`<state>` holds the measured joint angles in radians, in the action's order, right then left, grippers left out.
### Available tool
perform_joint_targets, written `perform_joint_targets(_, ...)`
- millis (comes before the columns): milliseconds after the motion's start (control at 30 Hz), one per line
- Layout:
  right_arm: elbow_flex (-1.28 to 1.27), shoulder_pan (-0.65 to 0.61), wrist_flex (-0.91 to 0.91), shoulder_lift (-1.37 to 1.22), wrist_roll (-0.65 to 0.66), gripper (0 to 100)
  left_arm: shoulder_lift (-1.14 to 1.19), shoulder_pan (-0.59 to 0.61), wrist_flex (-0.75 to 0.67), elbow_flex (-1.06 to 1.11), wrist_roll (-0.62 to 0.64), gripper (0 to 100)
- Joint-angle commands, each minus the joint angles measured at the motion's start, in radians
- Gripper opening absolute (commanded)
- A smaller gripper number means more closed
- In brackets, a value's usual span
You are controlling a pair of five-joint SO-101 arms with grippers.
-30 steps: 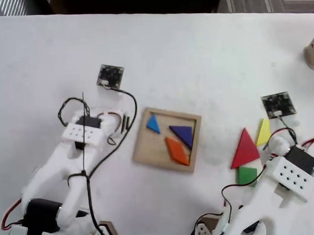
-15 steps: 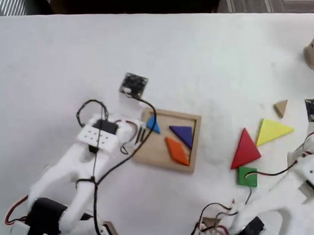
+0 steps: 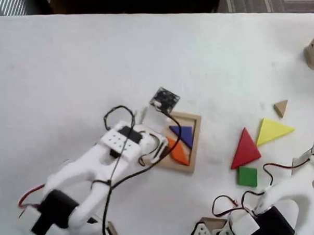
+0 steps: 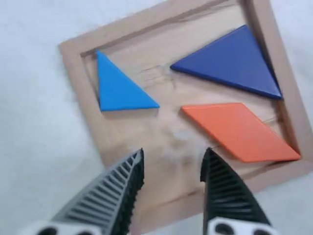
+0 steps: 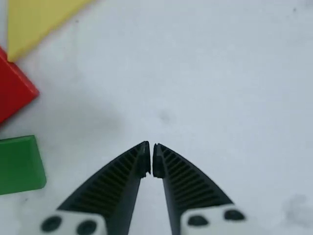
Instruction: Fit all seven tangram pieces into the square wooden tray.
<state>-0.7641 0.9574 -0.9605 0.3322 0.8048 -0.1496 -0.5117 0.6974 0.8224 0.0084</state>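
My left tool (image 4: pixel 172 156) hangs empty, jaws well apart, over the wooden tray (image 4: pixel 80 93), which holds a light blue triangle (image 4: pixel 117 90), dark blue triangle (image 4: pixel 232 63) and orange parallelogram (image 4: pixel 239 129), loosely spread. I'd nudge them snug into corners first. My right tool (image 5: pixel 150 159), closed on nothing, sits near the green square (image 3: pixel 247 176), red triangle (image 3: pixel 245 149) and yellow triangle (image 3: pixel 271 130) on the bench (image 3: pixel 66 59)

Bright, even light over the white bench (image 3: pixel 206 53), mild glare, soft faint shadows beside the wooden tray (image 3: pixel 195 144).
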Motion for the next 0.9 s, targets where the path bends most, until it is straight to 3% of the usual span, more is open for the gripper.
perform_joint_targets(0, 0.006, 0.015, 0.031, 0.002, -0.005, 1.8, 0.119, 0.013, -0.006, -0.152, 0.011, 16)
perform_joint_targets(667, 0.003, 0.091, 0.102, 0.001, 0.005, 1.8, 0.403, 0.033, 0.051, -0.511, 0.011, 16)
perform_joint_targets(867, -0.041, 0.077, 0.104, 0.001, 0.046, 1.8, 0.378, 0.030, 0.060, -0.575, 0.011, 16)
